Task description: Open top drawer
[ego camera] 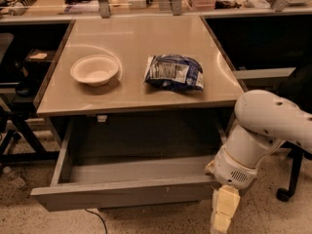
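The top drawer (122, 193) is pulled far out from under the tan table. Its grey flat front panel faces me low in the view, and its grey box interior (136, 169) shows nothing in it. My gripper (223, 212) hangs at the drawer's right front corner, below the white arm (258, 130). Its pale yellowish fingers (225, 209) point down toward the floor, just right of the front panel's right end.
A white bowl (94, 70) and a blue snack bag (174, 72) lie on the tan tabletop (126, 38). Black chair legs and a castor (282, 194) stand at the right, dark furniture at the left. A cable (97, 219) lies on the speckled floor.
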`<state>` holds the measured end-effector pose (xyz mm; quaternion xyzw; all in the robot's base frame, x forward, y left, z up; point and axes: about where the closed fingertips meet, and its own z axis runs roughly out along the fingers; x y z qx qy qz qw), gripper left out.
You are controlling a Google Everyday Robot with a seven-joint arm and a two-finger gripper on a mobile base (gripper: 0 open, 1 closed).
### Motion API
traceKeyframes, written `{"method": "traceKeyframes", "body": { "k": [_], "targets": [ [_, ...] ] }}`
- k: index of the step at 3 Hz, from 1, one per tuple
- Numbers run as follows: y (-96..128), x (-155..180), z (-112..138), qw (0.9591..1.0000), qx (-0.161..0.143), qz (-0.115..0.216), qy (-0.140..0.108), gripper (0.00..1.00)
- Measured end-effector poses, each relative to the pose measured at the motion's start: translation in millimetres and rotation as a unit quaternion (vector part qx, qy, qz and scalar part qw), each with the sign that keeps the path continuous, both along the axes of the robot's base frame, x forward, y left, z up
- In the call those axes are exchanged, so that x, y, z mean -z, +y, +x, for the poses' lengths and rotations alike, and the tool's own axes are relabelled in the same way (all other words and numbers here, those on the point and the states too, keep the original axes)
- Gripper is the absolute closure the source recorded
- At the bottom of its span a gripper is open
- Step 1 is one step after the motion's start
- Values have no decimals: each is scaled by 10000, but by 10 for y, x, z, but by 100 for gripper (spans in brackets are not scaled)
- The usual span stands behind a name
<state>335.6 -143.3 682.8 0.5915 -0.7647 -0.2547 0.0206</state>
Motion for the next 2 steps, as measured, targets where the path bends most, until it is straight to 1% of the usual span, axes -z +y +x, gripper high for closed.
{"method": "traceKeyframes", "body": {
  "k": [1,2],
  "targets": [
    [-14,16,-110,9997,-56,-105,197,0],
    [-15,-9,-113,9997,-55,-105,198,0]
  ]
}}
